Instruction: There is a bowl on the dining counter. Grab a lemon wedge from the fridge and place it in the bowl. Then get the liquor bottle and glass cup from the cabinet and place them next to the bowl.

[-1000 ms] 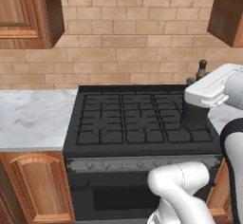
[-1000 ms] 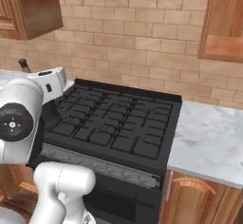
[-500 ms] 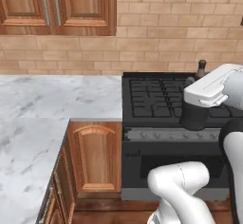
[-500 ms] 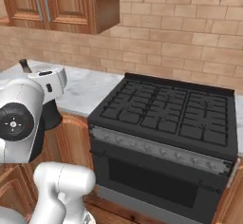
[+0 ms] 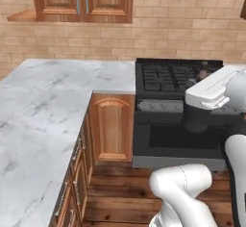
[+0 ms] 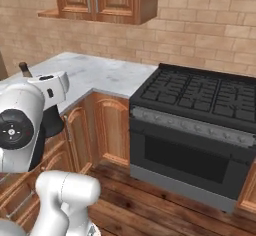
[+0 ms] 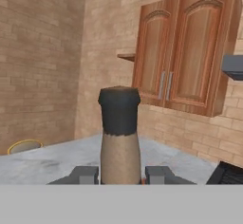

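Moved: base views have swung; stove [image 5: 178, 77] now at right, marble surface [image 5: 43, 106] at left.
Jaws: part-closed on bottle [image 7: 119, 137], lower centre of hand view.
Cabinet [image 7: 182, 59]: upper right, doors closed.

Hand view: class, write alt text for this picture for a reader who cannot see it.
The gripper is shut on the liquor bottle, whose tan neck and dark stopper rise upright between the two dark finger tips. Behind it lie a grey marble worktop in a corner of brick walls and a closed wooden wall cabinet with two arched doors.
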### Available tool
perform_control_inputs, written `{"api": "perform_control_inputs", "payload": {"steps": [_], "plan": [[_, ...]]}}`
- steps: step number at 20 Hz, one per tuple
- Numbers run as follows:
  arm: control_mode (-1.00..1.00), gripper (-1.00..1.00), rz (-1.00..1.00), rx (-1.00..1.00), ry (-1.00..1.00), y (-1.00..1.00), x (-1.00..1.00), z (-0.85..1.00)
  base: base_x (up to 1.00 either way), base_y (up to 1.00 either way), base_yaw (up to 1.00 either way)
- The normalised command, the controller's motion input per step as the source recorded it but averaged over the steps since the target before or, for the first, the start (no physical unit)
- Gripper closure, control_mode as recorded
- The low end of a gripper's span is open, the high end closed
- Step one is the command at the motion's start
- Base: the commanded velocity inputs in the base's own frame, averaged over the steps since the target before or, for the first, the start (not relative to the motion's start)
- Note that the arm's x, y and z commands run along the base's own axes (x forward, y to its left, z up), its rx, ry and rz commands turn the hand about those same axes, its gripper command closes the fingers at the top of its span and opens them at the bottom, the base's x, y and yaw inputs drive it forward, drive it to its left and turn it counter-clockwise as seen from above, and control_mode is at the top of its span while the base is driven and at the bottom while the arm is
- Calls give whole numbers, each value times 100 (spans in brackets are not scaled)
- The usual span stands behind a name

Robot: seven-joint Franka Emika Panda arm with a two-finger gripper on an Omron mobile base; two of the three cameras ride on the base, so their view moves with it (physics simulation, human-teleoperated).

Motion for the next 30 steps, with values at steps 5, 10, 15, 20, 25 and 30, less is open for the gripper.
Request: {"api": "perform_control_inputs", "payload": {"steps": [5, 10, 15, 20, 25, 30], "plan": [[100, 100, 0, 0, 0, 0, 0, 0, -100, 30, 13], [100, 100, 0, 0, 0, 0, 0, 0, -100, -1, 18], [100, 100, 0, 0, 0, 0, 0, 0, -100, 9, 17], [100, 100, 0, 0, 0, 0, 0, 0, -100, 29, 12], [100, 100, 0, 0, 0, 0, 0, 0, -70, 66, 5], [100, 100, 0, 0, 0, 0, 0, 0, 7, 99, -3]]}}
